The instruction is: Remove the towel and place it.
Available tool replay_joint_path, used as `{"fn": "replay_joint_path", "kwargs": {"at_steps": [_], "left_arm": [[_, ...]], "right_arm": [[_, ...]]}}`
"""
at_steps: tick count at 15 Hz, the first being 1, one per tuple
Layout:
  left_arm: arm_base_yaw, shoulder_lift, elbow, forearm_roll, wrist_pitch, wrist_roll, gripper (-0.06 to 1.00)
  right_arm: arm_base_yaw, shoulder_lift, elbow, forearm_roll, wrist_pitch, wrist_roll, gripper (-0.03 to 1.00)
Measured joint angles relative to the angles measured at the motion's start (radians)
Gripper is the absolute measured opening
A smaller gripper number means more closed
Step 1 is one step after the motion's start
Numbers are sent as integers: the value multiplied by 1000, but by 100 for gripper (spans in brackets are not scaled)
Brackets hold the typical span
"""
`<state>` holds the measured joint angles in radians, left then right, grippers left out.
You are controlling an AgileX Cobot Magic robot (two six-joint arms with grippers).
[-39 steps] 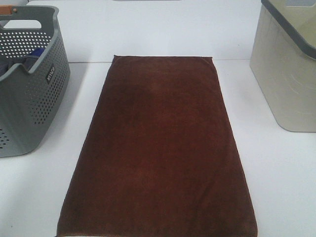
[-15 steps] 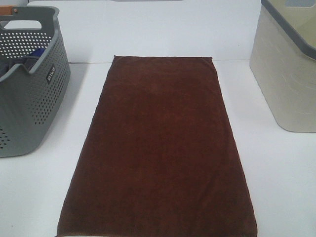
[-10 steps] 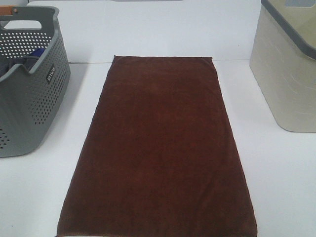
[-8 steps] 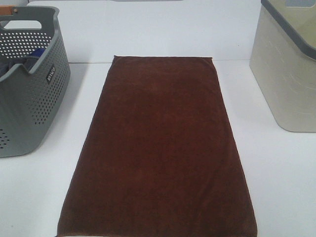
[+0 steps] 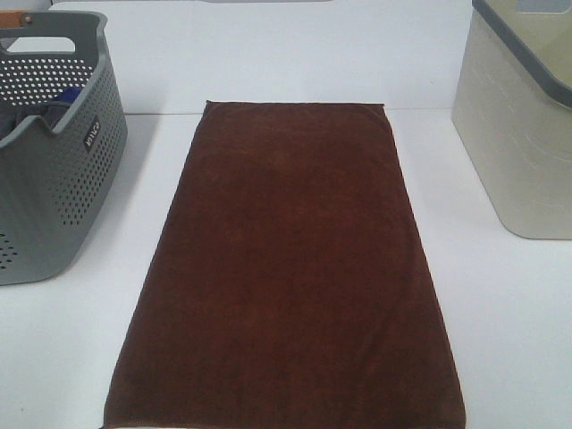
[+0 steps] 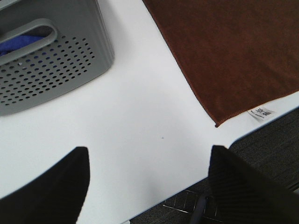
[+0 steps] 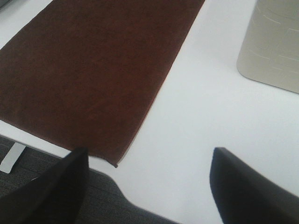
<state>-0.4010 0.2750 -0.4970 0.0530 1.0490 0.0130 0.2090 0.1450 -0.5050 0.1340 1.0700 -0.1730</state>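
towel (image 5: 290,268) on table (image 5: 500,313), between two baskets (image 5: 54,143)

Only the fingers (image 6: 49,182) show on both wrists: broad black slabs with rounded corners and a matte finish.

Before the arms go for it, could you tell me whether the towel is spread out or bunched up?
Spread out: the towel lies flat on the table, edges straight, corners squared.
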Motion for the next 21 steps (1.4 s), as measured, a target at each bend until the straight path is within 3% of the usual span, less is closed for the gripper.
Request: {"fn": "replay_joint_path", "kwargs": {"at_steps": [4,9,11,15,21], "left_arm": [[17,0,0,-1,0,1,69],[254,-7,0,-2,0,3,69],[313,-13,0,-3,0,3,69],[345,-166,0,-2,0,3,69],[345,-279,0,2,0,3,69]], "right_arm": [[0,0,0,0,0,0,69],[0,0,0,3,0,-1,69],[-42,0,0,11,0,-1,69],[-209,0,0,16,0,-2,69],[-217,-110,0,18,-1,-3,69]]}}
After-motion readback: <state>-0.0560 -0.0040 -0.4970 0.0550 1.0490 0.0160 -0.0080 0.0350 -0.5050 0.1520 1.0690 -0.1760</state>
